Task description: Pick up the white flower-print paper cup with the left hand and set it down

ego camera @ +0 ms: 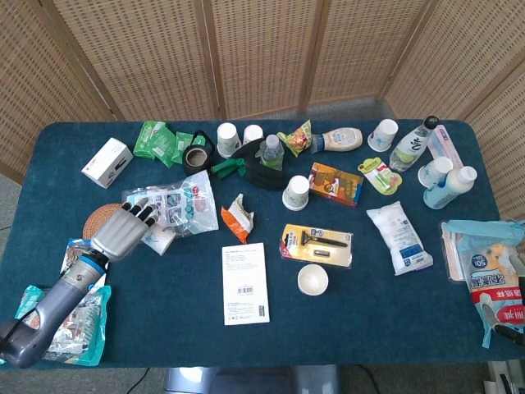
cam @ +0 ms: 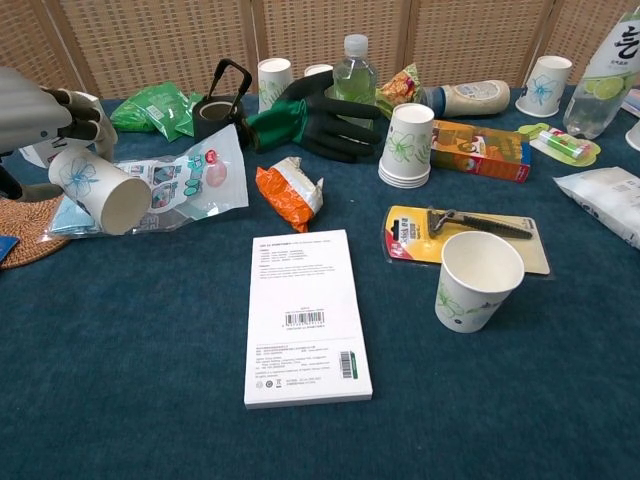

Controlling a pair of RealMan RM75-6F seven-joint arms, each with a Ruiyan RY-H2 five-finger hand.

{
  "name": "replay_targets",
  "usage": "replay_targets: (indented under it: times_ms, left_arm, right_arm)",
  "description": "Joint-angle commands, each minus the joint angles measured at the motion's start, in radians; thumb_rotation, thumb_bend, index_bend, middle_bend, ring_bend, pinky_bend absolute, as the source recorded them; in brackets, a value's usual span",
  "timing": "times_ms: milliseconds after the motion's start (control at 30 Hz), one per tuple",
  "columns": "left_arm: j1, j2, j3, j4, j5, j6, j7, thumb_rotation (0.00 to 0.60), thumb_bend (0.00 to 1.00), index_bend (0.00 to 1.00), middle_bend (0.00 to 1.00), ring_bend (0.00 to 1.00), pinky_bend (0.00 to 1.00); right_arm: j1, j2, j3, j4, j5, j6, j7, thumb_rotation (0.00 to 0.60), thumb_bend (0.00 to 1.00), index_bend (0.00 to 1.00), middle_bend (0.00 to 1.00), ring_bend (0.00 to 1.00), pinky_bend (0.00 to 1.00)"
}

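The left hand (cam: 35, 105) grips the white flower-print paper cup (cam: 98, 190) around its base end, fingers wrapped over the top of the wall. The cup is clear of the cloth and tilted, its open mouth pointing down and toward the white booklet (cam: 305, 315). In the head view the hand (ego camera: 121, 231) covers most of the cup (ego camera: 157, 239), and only the rim end shows past the fingers.

Taking the booklet as the landmark, the cup hangs to its left and a little beyond it, above the near edge of the clear printed packet (cam: 190, 180). The woven coaster (cam: 25, 240) lies further left again. The orange snack pouch (cam: 292, 192) sits just beyond the booklet's far edge.

By my reading the pick-up is done and the carry is under way; setting down remains. That step calls for turning the cup base-down, choosing bare blue cloth (cam: 150, 360) left of the booklet rather than the slippery packet, lowering until the base rests flat, then spreading the fingers.

The right hand is not visible in the chest view; only its fingertips show at the lower right edge of the head view.
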State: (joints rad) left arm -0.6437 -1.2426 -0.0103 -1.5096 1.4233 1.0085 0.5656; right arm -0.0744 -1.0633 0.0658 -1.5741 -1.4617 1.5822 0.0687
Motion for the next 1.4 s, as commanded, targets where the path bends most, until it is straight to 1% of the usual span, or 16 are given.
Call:
replay_targets:
  times_ms: [33, 367, 533, 733, 900, 967, 1067, 1133, 1200, 1300, 1400]
  left_arm:
    - [-0.013, 0.020, 0.020, -0.004, 0.072, 0.035, 0.142, 0.600, 0.41, 0.39, 0.22, 0.17, 0.35]
    - [-0.032, 0.027, 0.073, -0.007, 0.199, 0.013, 0.384, 0.600, 0.41, 0.41, 0.20, 0.13, 0.33]
    - [-0.031, 0.018, 0.086, -0.013, 0.220, -0.010, 0.476, 0.600, 0.41, 0.40, 0.19, 0.11, 0.32]
    - [-0.015, -0.001, 0.103, -0.021, 0.220, -0.035, 0.567, 0.600, 0.41, 0.39, 0.18, 0.10, 0.32]
    - [0.000, -0.011, 0.112, -0.027, 0.233, -0.032, 0.613, 0.600, 0.41, 0.37, 0.17, 0.09, 0.32]
    - [0.008, -0.011, 0.113, -0.035, 0.234, -0.028, 0.624, 0.600, 0.41, 0.30, 0.14, 0.08, 0.31]
    - [0.022, -0.004, 0.110, -0.055, 0.233, -0.012, 0.641, 0.600, 0.41, 0.11, 0.07, 0.03, 0.29]
    - [0.032, 0.004, 0.107, -0.073, 0.231, 0.001, 0.649, 0.600, 0.41, 0.02, 0.03, 0.00, 0.27]
    - [0.043, 0.014, 0.103, -0.093, 0.228, 0.015, 0.655, 0.600, 0.41, 0.00, 0.00, 0.00, 0.26]
    - [0.058, 0.026, 0.100, -0.118, 0.219, 0.031, 0.658, 0.600, 0.41, 0.00, 0.00, 0.00, 0.24]
    - [0.081, 0.041, 0.085, -0.149, 0.193, 0.063, 0.626, 0.600, 0.41, 0.00, 0.00, 0.00, 0.23]
  right_arm:
    - [0.000, -0.002, 0.000, 0.004, -0.001, -0.001, 0.004, 0.508, 0.33, 0.00, 0.00, 0.00, 0.00]
    - [0.002, -0.005, 0.002, 0.019, 0.001, -0.007, 0.020, 0.509, 0.33, 0.00, 0.00, 0.00, 0.00]
    - [0.004, -0.007, 0.002, 0.025, 0.001, -0.010, 0.026, 0.511, 0.33, 0.00, 0.00, 0.00, 0.00]
    - [0.004, -0.007, 0.002, 0.031, 0.003, -0.012, 0.033, 0.511, 0.33, 0.00, 0.00, 0.00, 0.00]
    - [0.004, -0.007, 0.002, 0.033, 0.001, -0.013, 0.037, 0.510, 0.34, 0.00, 0.00, 0.00, 0.00]
    - [0.004, -0.007, 0.002, 0.034, 0.000, -0.012, 0.038, 0.511, 0.33, 0.00, 0.00, 0.00, 0.00]
    - [0.002, -0.005, 0.001, 0.034, -0.002, -0.009, 0.040, 0.511, 0.33, 0.00, 0.00, 0.00, 0.00]
    - [0.001, -0.004, 0.001, 0.033, -0.004, -0.007, 0.039, 0.512, 0.33, 0.00, 0.00, 0.00, 0.00]
    - [0.001, -0.005, 0.000, 0.032, -0.007, -0.006, 0.038, 0.510, 0.34, 0.00, 0.00, 0.00, 0.00]
    - [0.002, -0.005, 0.000, 0.031, -0.009, -0.004, 0.036, 0.511, 0.35, 0.00, 0.00, 0.00, 0.00]
    - [0.002, -0.004, 0.000, 0.029, -0.013, -0.001, 0.034, 0.511, 0.35, 0.00, 0.00, 0.00, 0.00]
